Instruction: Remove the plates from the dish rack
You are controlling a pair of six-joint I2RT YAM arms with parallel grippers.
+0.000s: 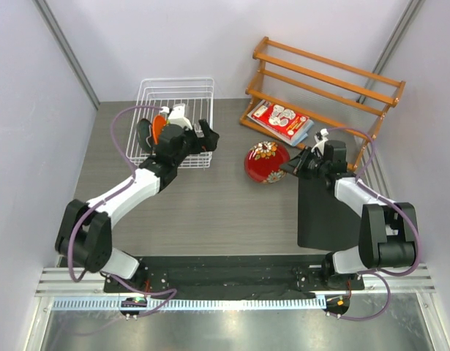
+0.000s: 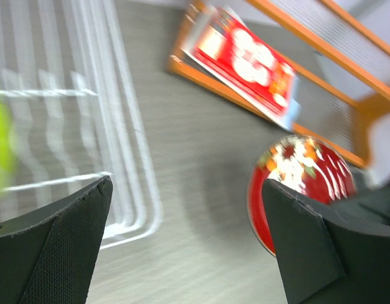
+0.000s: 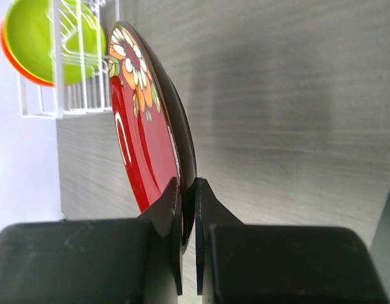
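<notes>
Pinching the red floral plate (image 1: pixel 267 162) by its rim, right gripper (image 3: pixel 187 187) holds it edge-on right of the dish rack (image 1: pixel 175 80); we judge it rigid, glossy, slippery (breakable). Left gripper (image 2: pixel 187 190) spread wide, empty.

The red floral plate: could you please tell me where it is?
Top view: the red plate is right of centre, in the right gripper, beside the wooden shelf, outside the dish rack.

The left gripper (image 1: pixel 189 137) hovers at the right side of the white wire dish rack (image 1: pixel 182 91), where an orange plate (image 1: pixel 159 128) stands. The right gripper (image 1: pixel 292 165) meets the rim of a red floral plate (image 1: pixel 266 162) near the orange wooden shelf (image 1: pixel 323 77).
</notes>
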